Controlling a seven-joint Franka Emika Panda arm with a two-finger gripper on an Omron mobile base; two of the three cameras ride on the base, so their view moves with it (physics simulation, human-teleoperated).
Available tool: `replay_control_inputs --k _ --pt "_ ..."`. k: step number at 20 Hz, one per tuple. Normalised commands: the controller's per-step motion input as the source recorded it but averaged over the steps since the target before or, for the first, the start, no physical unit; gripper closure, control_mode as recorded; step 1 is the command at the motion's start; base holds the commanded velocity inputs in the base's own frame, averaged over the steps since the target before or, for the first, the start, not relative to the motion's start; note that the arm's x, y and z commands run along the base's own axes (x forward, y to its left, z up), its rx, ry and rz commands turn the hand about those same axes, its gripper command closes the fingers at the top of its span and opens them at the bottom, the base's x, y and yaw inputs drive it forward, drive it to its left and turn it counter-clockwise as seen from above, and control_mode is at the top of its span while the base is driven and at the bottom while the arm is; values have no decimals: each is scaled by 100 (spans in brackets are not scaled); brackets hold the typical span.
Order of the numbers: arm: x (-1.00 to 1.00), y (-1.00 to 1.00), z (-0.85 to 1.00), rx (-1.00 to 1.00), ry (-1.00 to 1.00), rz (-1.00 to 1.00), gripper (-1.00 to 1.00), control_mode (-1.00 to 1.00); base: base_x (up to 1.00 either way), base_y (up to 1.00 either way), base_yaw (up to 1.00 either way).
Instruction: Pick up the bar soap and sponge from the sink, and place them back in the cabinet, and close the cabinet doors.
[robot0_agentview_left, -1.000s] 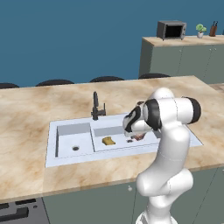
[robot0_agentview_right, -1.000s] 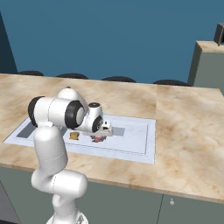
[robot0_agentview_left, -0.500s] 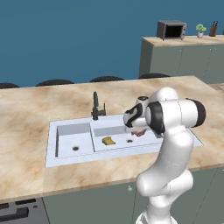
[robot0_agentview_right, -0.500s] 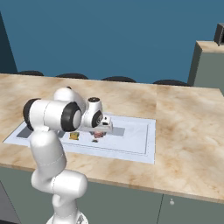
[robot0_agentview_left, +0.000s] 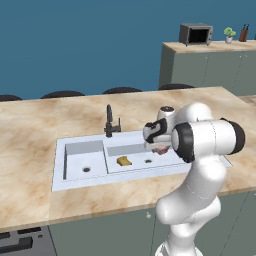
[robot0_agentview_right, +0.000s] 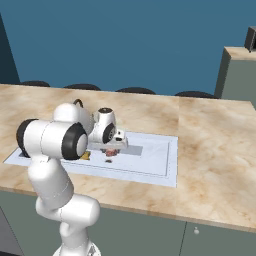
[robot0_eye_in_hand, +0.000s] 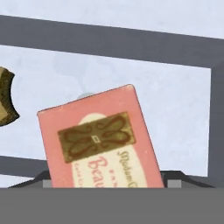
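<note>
The claw (robot0_agentview_left: 161, 149) is positioned low over the longer basin of the sink (robot0_agentview_left: 65, 180), directly above the bar soap (robot0_eye_in_hand: 101, 138). In the hand view the bar soap sits at the bottom centre, between the positions of the fingertips, with its pink printed face toward the camera and tilted; the fingertips themselves are hidden, so whether the claw is clenched on the bar soap or released cannot be determined. In the base views the bar soap appears as a small reddish block at the claw, over the basin floor; contact with the floor cannot be confirmed. The sponge (robot0_agentview_left: 124, 161) lies on the floor of the same basin, near the claw on the side toward the smaller basin, and apart from the bar soap. A thin black faucet (robot0_agentview_left: 109, 122) stands at the rear edge of the sink. The sink is set into a marbled beige tabletop (robot0_agentview_left: 30, 130). A microwave (robot0_agentview_left: 196, 34) rests on a farther cabinet run.
</note>
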Motion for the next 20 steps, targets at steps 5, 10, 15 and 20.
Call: replay_control_inputs --k 5,10,15,20 --pt "-2 0 26 0 0 -5 100 -100 0 0 0" --pt "-13 0 42 0 0 -7 100 -100 0 0 0" --pt "-26 0 41 0 0 -7 100 -100 0 0 0" --pt "-44 0 28 0 0 -7 100 -100 0 0 0"
